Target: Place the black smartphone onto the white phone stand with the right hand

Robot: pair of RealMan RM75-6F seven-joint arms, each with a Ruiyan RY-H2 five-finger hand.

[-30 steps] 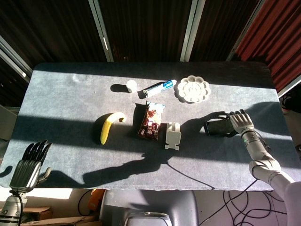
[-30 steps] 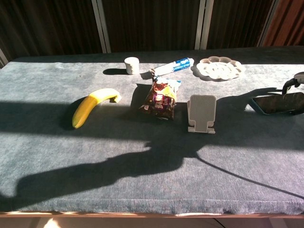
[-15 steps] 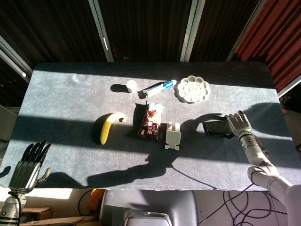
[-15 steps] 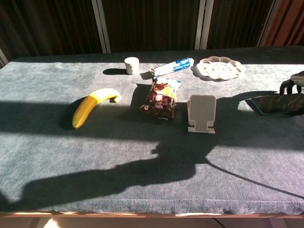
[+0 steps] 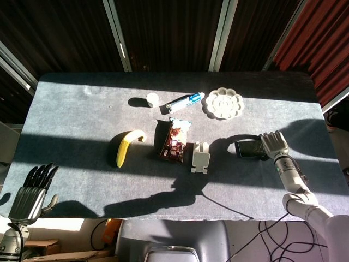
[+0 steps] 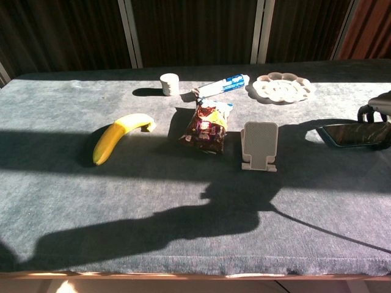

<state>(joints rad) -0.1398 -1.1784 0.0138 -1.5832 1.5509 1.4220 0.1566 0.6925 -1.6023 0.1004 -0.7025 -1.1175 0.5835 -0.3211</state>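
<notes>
The black smartphone point(image 5: 250, 148) point(image 6: 356, 134) is right of the table's middle, its right end gripped by my right hand point(image 5: 274, 144) point(image 6: 374, 111). In the chest view its near edge looks slightly raised off the cloth, and dark fingers and part of the grey hand show at the frame's right edge. The white phone stand point(image 5: 200, 157) point(image 6: 260, 145) stands upright near the middle, a short gap left of the phone, with nothing on it. My left hand point(image 5: 32, 191) hangs off the table's front left corner, fingers apart and holding nothing.
A snack packet point(image 5: 174, 141) lies just left of the stand, and a banana point(image 5: 126, 146) further left. At the back are a small white cup point(image 5: 152, 100), a blue-and-white tube point(image 5: 184, 102) and a white flower-shaped dish point(image 5: 223, 103). Arm shadows cross the dark table cloth point(image 5: 82, 120).
My right hand has drawn the smartphone a little to the left, toward the stand, and its near edge has tipped up. The left hand has barely moved.
</notes>
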